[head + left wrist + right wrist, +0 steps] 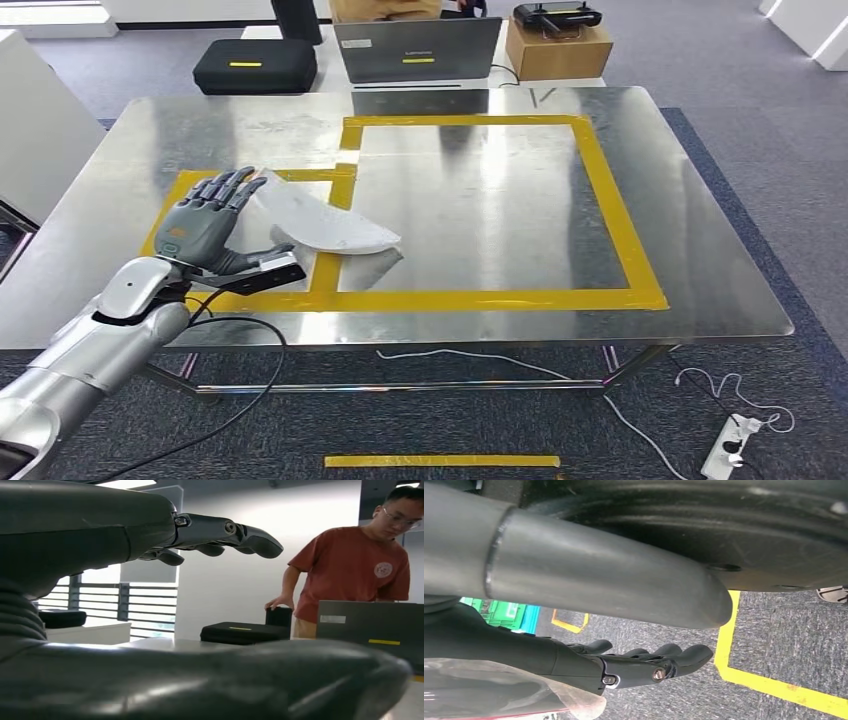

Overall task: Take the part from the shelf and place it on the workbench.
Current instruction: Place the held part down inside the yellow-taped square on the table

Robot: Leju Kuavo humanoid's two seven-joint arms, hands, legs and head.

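Observation:
The part (322, 224), a white curved sheet, lies on the steel workbench (480, 200) across the yellow tape between the small and the large marked rectangle. My left hand (205, 228) hovers just to its left, with the fingers stretched out and apart and the thumb close to the part's near edge. In the left wrist view the fingers (220, 534) reach straight forward with nothing between them and the thumb. My right hand (644, 664) hangs over grey carpet, its fingers loosely extended and holding nothing.
At the far edge of the bench stand a grey laptop (415, 50), a black case (254, 65) and a cardboard box (558, 47) with a controller on top. A person in a red shirt (360, 570) stands behind them. A power strip (727, 445) and cables lie on the floor.

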